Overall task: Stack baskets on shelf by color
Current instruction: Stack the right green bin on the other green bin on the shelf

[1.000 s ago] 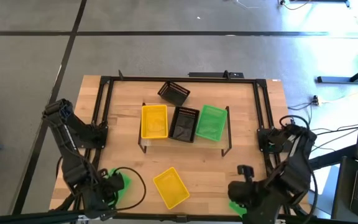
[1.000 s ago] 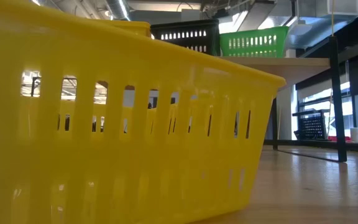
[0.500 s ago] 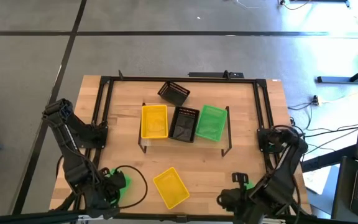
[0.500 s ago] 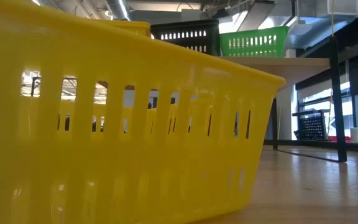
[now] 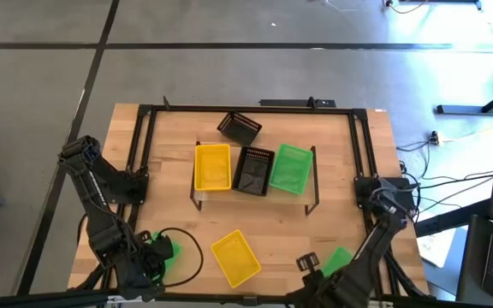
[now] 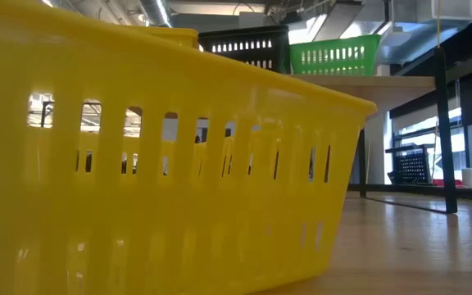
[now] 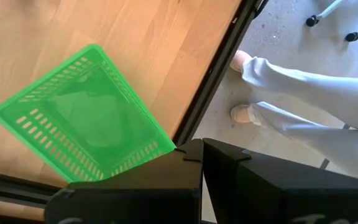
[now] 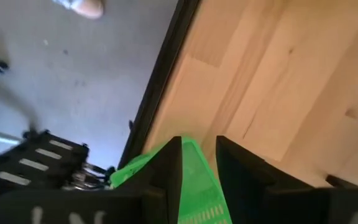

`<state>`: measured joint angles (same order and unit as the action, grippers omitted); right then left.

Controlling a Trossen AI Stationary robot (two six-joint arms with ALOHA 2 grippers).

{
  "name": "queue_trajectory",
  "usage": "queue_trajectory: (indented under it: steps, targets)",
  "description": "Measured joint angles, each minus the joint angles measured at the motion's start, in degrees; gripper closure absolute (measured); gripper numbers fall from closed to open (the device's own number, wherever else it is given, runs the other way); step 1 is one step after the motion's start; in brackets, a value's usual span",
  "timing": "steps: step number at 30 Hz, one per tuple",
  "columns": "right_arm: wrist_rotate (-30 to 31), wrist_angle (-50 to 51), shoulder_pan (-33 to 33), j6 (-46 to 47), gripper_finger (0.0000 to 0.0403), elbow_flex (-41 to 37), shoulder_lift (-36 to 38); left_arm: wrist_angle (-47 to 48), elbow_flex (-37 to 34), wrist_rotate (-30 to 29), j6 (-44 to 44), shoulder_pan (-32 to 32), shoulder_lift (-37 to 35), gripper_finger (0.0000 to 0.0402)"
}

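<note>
Baskets: seven in all.
- Yellow, two: yellow basket on shelf (image 5: 212, 167), at left end; yellow basket on worktop (image 5: 235, 257), near front edge.
- Black, two: black basket on shelf (image 5: 253, 170), in middle; black basket on worktop (image 5: 240, 128), toward rear edge.
- Green, three: green basket on shelf (image 5: 291, 168), at right end; front-left green basket (image 5: 163, 248); front-right green basket (image 5: 339, 259).

Shelf (image 5: 255, 195): one.
Worktop (image 5: 332, 222): one.
Robot arms, two: left arm (image 5: 101, 197), right arm (image 5: 383, 222).
Person (image 7: 303, 118): one, two legs showing past worktop edge.
</note>
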<state>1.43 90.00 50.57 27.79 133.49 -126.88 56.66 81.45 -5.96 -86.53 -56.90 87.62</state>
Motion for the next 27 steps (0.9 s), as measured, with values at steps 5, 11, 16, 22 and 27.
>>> queue_trajectory:
  steps: [5, 11, 16, 22, 27]
  targets:
    - [-0.06, -0.01, 0.02, -3.12, 0.0306, -0.04, -2.11, -0.04, 0.00, -0.76, 0.06, 0.00, 0.00, 0.0401]
    - [4.24, 0.00, 0.04, -6.82, 0.0306, -0.04, -1.47, -0.22, 0.00, -0.81, 0.06, 0.00, 0.00, 0.0401]
    - [6.47, -0.05, 0.00, -6.98, 0.0306, -6.61, 1.90, -0.22, 0.00, -1.03, 0.01, 0.00, -0.01, 0.0401]
    - [6.02, 0.19, 0.02, -4.03, 0.0306, -21.98, 12.16, -0.22, 0.00, -1.03, -0.01, 0.00, 0.01, 0.0401]
    - [0.77, -3.06, 0.00, -8.77, 0.0306, -31.12, 18.15, -0.22, 0.00, -1.03, -0.18, 0.00, 0.01, 0.0401]
